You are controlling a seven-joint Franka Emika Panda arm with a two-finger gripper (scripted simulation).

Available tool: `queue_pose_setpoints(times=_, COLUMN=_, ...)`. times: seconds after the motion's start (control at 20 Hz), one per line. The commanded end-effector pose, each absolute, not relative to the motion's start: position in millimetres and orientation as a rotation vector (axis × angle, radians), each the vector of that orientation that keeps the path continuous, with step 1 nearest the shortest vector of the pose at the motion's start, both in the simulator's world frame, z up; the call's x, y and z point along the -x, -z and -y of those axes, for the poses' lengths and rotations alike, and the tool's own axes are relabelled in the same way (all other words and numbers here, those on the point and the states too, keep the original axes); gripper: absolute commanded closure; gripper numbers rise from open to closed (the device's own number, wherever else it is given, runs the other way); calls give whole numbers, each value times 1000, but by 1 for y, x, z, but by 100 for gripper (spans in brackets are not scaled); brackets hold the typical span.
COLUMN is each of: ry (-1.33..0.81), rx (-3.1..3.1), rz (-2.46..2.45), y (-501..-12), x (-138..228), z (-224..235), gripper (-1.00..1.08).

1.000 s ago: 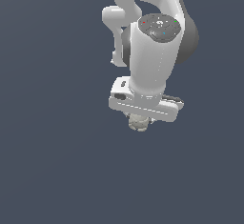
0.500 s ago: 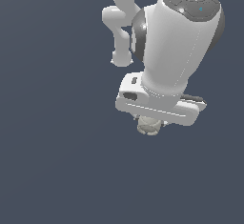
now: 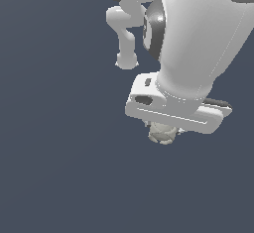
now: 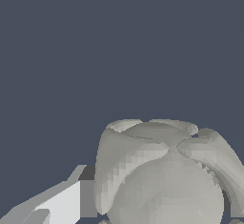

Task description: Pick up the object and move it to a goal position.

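Across the exterior view's left, nothing but flat dark blue-grey ground, with no goal marker to be made out anywhere. Toward the middle and upper part, the white arm (image 3: pixel 198 43) coming down at a slant, ending in the broad white gripper bar (image 3: pixel 176 110). Directly beneath that bar, tucked up against its underside, the object (image 3: pixel 161 133): a lumpy, faceted, pale beige-grey ball, far narrower than the bar and partly hidden by it. Only small bits of the fingers visible from this side, so contact not readable there.

Through the wrist view, the object (image 4: pixel 164 175) filling the near field, sitting right between where the fingers reach out, with one pale finger (image 4: pixel 62 204) pressed against its flank on one side and only a sliver of the other showing at the picture's edge. Gripper (image 4: pixel 157 204) judged clamped on the ball: jaws drawn in to its width, the ball hanging under the hand with nothing seen below it.

Key relation for the coming move: the ball lies straight below the hand, centred on the gripper's axis, roughly round and so without a long axis to worry about. Carry toward the goal likely the step in hand; which way that goal lies cannot be told. Main risk, by judgement: faceted surface slipping between narrow pads.
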State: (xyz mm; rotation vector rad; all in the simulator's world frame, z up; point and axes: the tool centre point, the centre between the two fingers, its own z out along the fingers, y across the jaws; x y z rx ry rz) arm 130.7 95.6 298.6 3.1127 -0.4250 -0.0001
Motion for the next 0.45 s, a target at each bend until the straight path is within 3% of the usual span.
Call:
queue_pose_setpoints(times=0.0, ry=0, rx=-3113, rz=425, y=-302, x=-133, z=-97, gripper=108)
queue_pose_setpoints(times=0.4, ry=0, rx=-3113, rz=425, y=-304, x=-136, z=-99, gripper=108)
